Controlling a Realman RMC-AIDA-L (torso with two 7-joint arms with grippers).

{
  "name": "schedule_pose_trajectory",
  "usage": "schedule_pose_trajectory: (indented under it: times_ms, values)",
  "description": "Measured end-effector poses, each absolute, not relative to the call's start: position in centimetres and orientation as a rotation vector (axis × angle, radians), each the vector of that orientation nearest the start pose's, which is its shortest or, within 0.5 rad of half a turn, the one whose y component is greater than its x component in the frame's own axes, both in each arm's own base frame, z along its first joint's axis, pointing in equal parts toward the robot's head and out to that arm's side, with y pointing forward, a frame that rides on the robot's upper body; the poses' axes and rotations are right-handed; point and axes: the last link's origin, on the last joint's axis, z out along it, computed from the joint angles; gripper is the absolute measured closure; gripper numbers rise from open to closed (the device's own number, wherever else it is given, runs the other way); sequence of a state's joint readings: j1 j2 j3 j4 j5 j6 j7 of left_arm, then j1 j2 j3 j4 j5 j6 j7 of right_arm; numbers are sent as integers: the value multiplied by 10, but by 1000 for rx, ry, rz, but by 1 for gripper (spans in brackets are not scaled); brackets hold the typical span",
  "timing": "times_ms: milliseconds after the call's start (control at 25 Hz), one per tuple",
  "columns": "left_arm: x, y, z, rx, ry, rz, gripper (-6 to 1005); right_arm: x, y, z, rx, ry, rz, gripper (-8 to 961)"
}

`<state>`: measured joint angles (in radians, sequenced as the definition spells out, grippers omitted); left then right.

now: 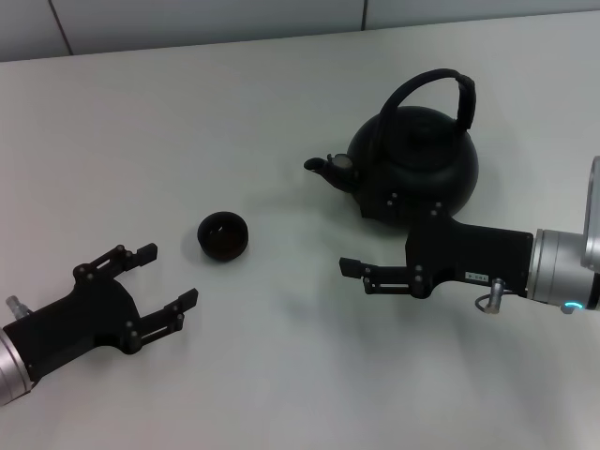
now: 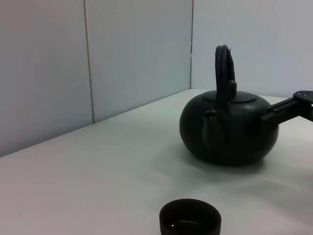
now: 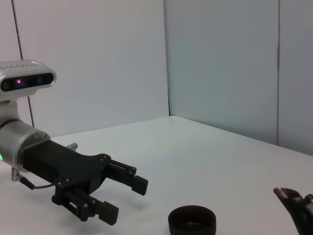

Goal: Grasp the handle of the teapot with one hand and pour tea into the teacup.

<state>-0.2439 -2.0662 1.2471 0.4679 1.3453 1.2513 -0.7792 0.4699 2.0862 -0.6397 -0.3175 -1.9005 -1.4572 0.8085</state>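
Observation:
The black teapot [image 1: 412,169] stands upright at the right middle of the table, its spout pointing left toward the teacup [image 1: 222,234]. Its arched handle [image 1: 433,86] stands up over the lid. My right gripper [image 1: 352,268] is turned on its side, just in front of the teapot and apart from it, below the spout. My left gripper [image 1: 167,277] is open and empty, in front of and left of the teacup. The left wrist view shows the teapot [image 2: 230,129], handle [image 2: 224,63] and teacup [image 2: 190,220]. The right wrist view shows the teacup [image 3: 191,223] and left gripper [image 3: 126,196].
The white table [image 1: 281,103] carries only the teapot and the teacup. A pale wall runs along its far edge [image 1: 187,23]. The teapot's spout tip shows in the right wrist view [image 3: 293,200].

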Motion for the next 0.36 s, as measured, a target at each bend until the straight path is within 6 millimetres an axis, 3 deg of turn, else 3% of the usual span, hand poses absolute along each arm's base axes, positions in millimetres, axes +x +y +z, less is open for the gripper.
schedule_pose_trajectory:
  times_ms: [360]
  values:
    - [-321, 263, -54, -2521, -387, -612, 201, 293, 290, -51, -2618, 356, 750, 113]
